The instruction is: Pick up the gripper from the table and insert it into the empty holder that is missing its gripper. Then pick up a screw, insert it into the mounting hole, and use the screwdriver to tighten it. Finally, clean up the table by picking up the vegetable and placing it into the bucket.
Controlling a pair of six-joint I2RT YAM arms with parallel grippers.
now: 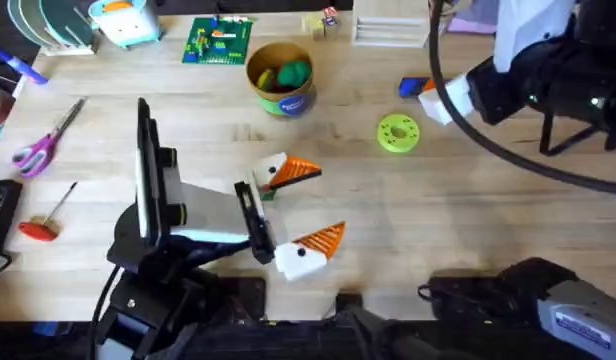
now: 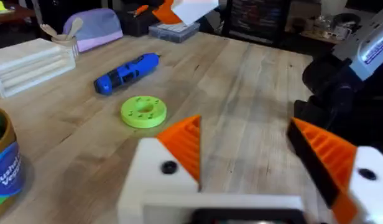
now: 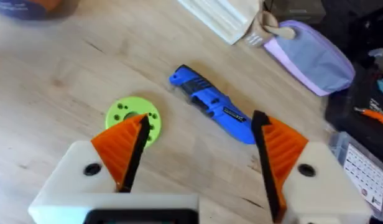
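Two arms are working over the table [image 1: 188, 130] in the overhead view. The left gripper [image 1: 301, 211] is hanging low near the front edge with its orange-tipped fingers spread wide, grasping nothing. The right gripper [image 1: 438, 100] is sitting far to the right, just beside the lime-green disc [image 1: 398, 133]. The bucket [image 1: 281, 78] is standing near the back, holding green and yellow items.

From the left wrist, the screwdriver [image 2: 126, 73] is lying beyond the disc [image 2: 143, 111].

From the right wrist, the right gripper [image 3: 201, 152] is hovering released, fingers apart, above the screwdriver [image 3: 213, 102] and disc [image 3: 132, 115].
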